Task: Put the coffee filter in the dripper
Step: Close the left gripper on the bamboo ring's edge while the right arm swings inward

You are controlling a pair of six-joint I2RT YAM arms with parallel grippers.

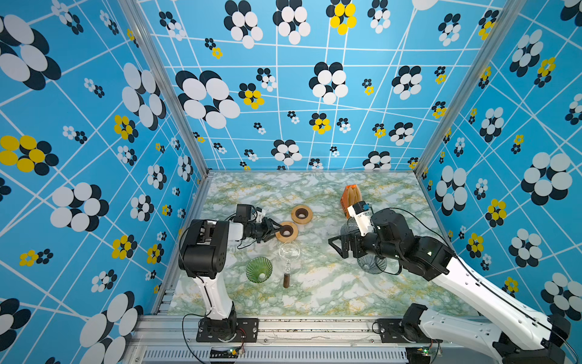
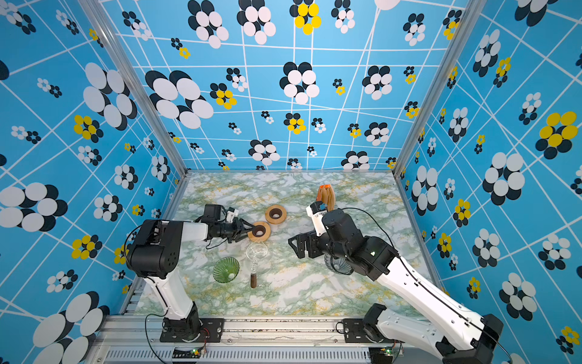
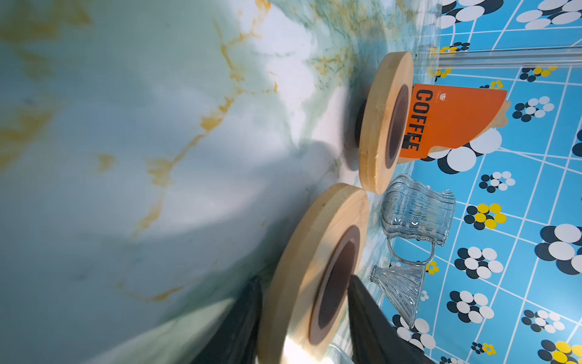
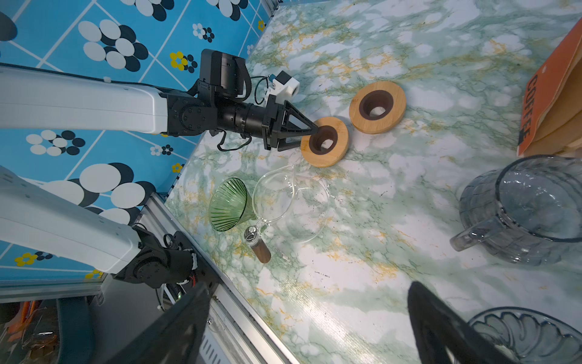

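Brown paper coffee filters stand in an orange holder (image 1: 351, 195) (image 2: 326, 193) (image 3: 453, 119) (image 4: 551, 104) marked COFFEE at the back right. A green glass dripper (image 1: 259, 269) (image 2: 225, 269) (image 4: 228, 205) lies at the front left. A grey glass dripper (image 1: 371, 264) (image 3: 398, 290) (image 4: 529, 337) sits under my right arm. My left gripper (image 1: 277, 231) (image 2: 250, 230) (image 3: 304, 280) (image 4: 311, 135) is closing on the near wooden ring (image 1: 287, 232) (image 3: 302, 252) (image 4: 327, 148), one finger under its rim, the other on its upper face. My right gripper (image 1: 335, 247) (image 2: 296, 245) (image 4: 307, 286) hangs open and empty.
A second wooden ring (image 1: 301, 214) (image 4: 377, 107) lies just behind the near one. A clear carafe (image 1: 288, 252) (image 4: 293, 208) with a wooden handle rests beside the green dripper. A grey glass jug (image 3: 415, 211) (image 4: 529, 208) stands by the filter holder.
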